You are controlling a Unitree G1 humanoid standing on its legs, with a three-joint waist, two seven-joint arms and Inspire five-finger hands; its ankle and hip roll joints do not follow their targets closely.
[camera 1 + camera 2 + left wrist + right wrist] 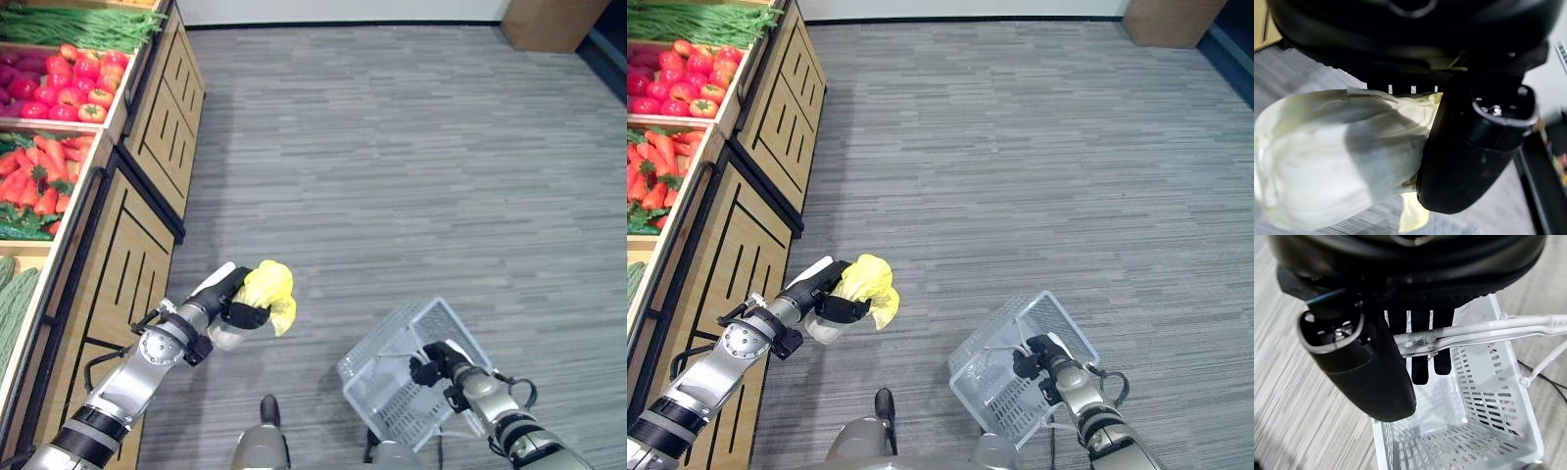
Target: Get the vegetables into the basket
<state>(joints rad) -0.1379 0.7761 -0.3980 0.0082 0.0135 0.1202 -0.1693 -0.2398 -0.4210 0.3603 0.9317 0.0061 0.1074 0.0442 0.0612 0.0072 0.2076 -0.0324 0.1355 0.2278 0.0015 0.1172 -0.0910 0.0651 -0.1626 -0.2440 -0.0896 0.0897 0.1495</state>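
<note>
Now cabbage (266, 290) in left hand (238, 311).

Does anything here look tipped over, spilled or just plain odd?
Nothing is spilled. The white basket hangs tilted from its handle in the right hand, with no vegetables visible inside. The left hand grips a pale yellow leafy cabbage over the floor, beside the basket. The tomatoes and carrots lie in their bins.

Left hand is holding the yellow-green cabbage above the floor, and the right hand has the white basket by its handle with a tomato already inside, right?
Not quite: the basket is empty, as the right wrist view shows. The left hand does hold the cabbage above the floor, and the right hand grips the handle.
</note>
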